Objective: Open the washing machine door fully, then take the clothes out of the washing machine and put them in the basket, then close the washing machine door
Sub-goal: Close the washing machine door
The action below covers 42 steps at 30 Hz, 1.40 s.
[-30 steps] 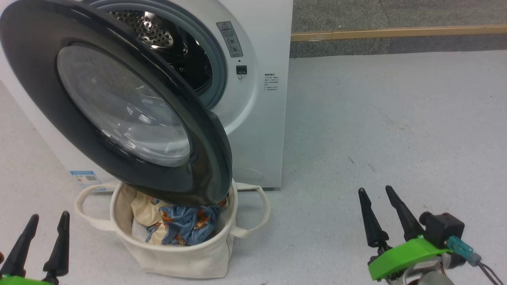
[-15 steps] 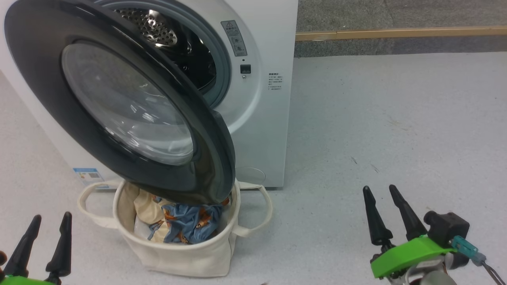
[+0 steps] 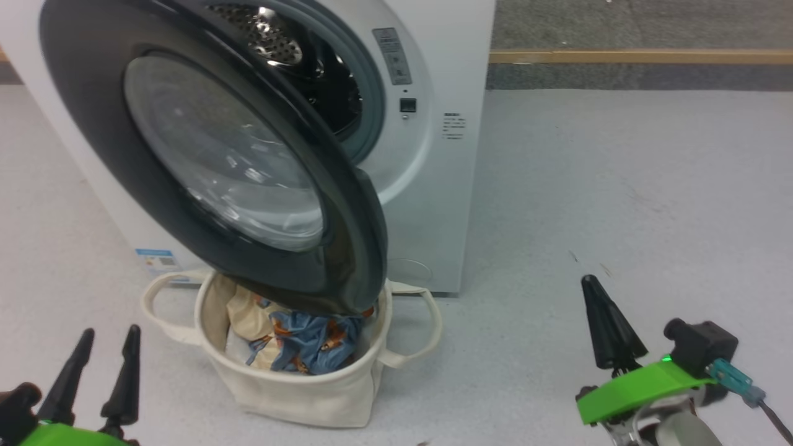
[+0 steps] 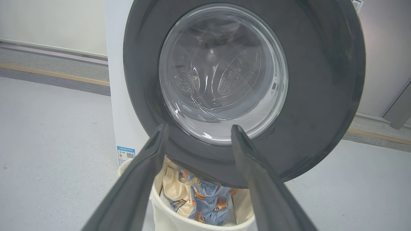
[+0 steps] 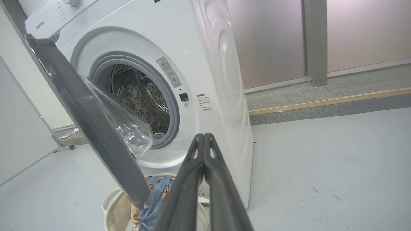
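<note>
On grey floor [image 3: 619, 186], clothes [image 3: 310, 344] were seen in the basket [image 3: 297, 396]; door [image 3: 80, 124] was due a push shut; left gripper [image 3: 109, 332] spread, right gripper [image 3: 590, 286] pressed together.

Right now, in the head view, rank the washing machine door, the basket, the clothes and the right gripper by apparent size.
1. washing machine door
2. basket
3. clothes and right gripper look about alike; the gripper is nearer the camera, the door hides some clothes, so unranked.
</note>
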Tool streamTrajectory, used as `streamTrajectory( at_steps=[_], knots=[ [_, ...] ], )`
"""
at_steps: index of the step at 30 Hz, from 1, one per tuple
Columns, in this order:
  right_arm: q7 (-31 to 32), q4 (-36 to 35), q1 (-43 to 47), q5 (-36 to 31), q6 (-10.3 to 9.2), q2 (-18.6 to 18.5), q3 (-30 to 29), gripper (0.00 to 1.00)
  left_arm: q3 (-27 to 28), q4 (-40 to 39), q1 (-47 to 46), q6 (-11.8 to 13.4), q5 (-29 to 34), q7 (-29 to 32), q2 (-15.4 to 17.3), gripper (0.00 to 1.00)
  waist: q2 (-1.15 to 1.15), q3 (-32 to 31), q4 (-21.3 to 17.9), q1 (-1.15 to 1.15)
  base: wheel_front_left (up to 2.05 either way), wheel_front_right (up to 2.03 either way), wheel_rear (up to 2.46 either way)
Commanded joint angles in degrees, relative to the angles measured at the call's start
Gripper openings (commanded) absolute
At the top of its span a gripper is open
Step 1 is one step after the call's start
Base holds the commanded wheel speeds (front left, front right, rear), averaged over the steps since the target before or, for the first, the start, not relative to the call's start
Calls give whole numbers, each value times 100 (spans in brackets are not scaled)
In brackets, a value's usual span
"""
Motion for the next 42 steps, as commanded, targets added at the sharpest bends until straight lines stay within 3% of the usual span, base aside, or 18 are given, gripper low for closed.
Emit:
streamTrajectory(
  at_steps=[1, 12, 22, 34, 42],
  knots=[
    [-71, -236, -336, 61, 6, -72, 220, 0, 185, -115, -377, -32, 62, -69, 126, 100, 0, -23, 123, 0, 0, 0, 0],
    [-28, -267, -987, 149, 6, -183, 893, 0, -219, 109, -783, -32, 224, -69, -142, 100, 0, -91, 798, 0, 0, 0, 0],
    [273, -115, -1880, 389, 6, 17, 1826, 0, -472, 270, -1086, -33, 529, -69, -455, 100, 0, -37, 1524, 0, 0, 0, 0],
    [199, 1564, -2595, 1263, 6, 288, 2536, 0, -839, 391, -1373, -33, 578, -69, -804, 100, 0, 194, 1985, 0, 0, 0, 0],
    [-42, 2669, -2952, 1722, 6, 333, 2456, 0, -931, 400, -1516, -33, 571, -69, -868, 100, 0, 404, 1965, 0, 0, 0, 0]
  ],
)
